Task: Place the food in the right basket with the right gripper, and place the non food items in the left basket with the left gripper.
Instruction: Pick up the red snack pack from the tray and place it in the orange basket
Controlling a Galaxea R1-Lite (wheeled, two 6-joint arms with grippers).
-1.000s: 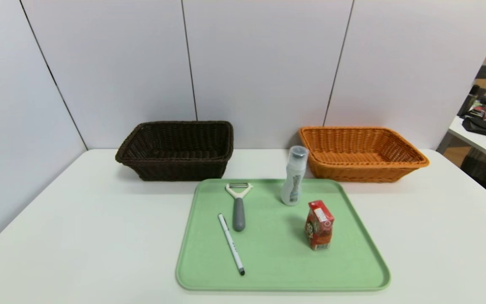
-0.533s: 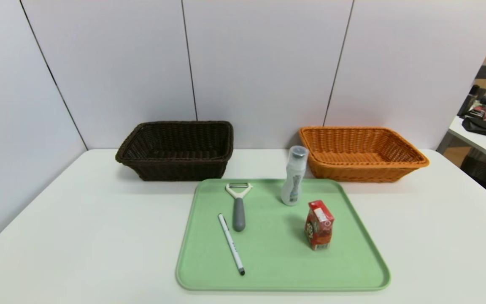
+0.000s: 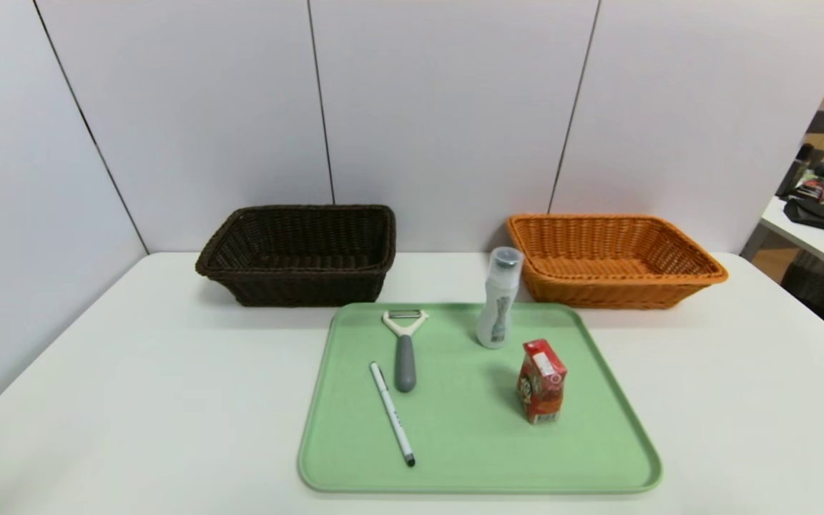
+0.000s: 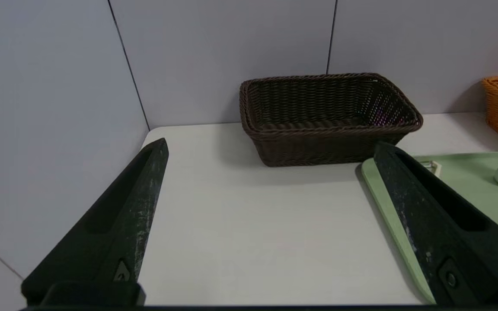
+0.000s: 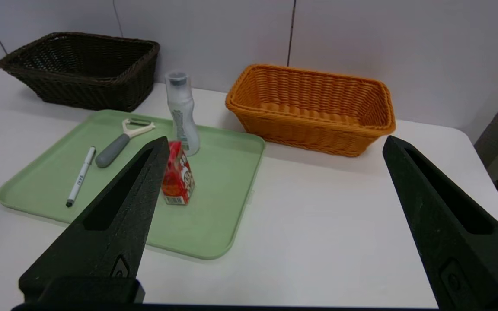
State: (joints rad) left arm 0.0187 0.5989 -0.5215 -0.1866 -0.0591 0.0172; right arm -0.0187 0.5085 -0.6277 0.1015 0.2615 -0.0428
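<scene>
A: 0 of 4 items are sorted; the dark left basket (image 3: 297,254) is seen empty.
B: On the green tray (image 3: 598,458) the pen (image 3: 392,413), peeler (image 3: 404,349), bottle (image 3: 498,297) and red carton (image 3: 541,381) are left.
A: The orange right basket (image 3: 612,259) is unfilled too.
B: The left gripper (image 4: 270,151) and right gripper (image 5: 275,142) are held with jaws wide apart, nothing grasped.

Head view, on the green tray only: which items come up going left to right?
Pen → peeler → bottle → red carton.
</scene>
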